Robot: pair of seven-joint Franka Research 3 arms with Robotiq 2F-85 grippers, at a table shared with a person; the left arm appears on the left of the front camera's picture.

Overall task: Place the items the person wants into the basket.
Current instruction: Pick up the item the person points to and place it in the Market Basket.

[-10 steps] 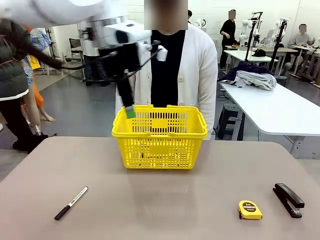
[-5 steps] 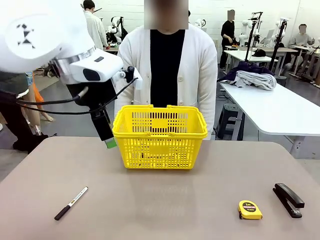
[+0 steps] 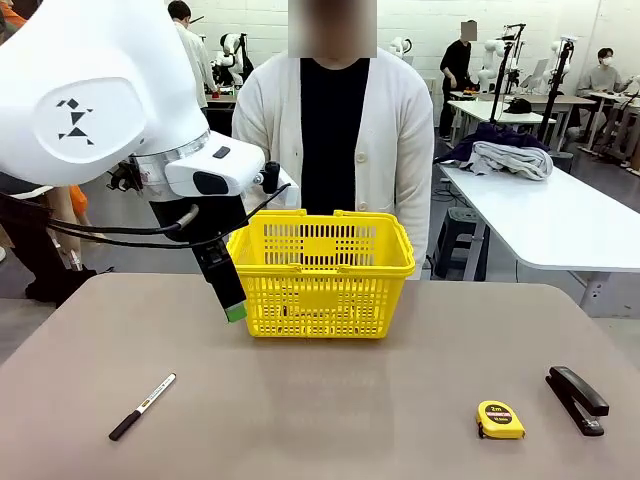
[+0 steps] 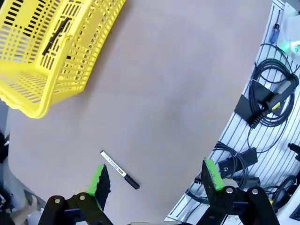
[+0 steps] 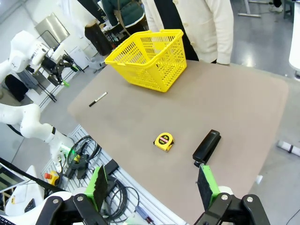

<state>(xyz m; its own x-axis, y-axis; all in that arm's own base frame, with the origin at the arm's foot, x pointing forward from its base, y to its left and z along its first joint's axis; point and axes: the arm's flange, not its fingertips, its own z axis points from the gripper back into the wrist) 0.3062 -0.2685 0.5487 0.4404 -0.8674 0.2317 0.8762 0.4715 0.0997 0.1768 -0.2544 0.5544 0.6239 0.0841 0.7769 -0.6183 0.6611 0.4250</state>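
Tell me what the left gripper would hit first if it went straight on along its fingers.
Most likely bare table, between the yellow basket and the marker; the left gripper is open and empty. Exact spot unclear.

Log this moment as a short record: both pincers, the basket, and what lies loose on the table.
left pincer: open, empty, beside the basket's left wall
right pincer: open, empty, high above the table
basket: upright at the far side, a slim black pen inside
table left: marker
table right: tape measure, stapler
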